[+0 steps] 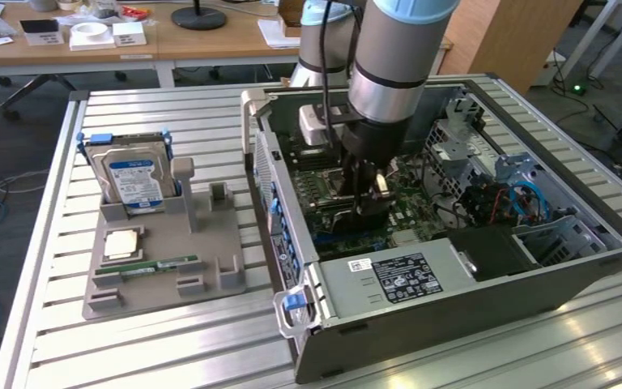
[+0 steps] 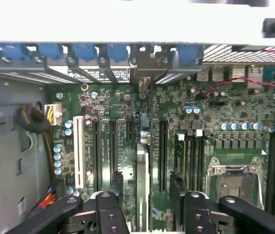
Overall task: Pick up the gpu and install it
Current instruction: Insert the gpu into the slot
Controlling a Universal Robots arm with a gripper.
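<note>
The end effector (image 2: 146,178) is hanging inside the open computer case (image 1: 570,267) with its 2 black fingers (image 2: 117,181) standing apart, gripping nothing. The gpu (image 2: 142,163) is standing on edge directly between them, with a gap showing on each side. It is sitting in line with the slots of the green motherboard (image 2: 210,122) beneath the end effector, and its silver bracket (image 2: 144,73) is meeting the case's rear wall ahead of the fingertips. A white slot (image 2: 79,151) is lying to one side of the end effector and the CPU socket (image 2: 232,180) to the other. Well away from the end effector, outside the case, a grey tray (image 1: 219,271) is resting on the worktop (image 1: 127,340), carrying a hard drive (image 1: 133,178) and a RAM stick (image 1: 159,266).
</note>
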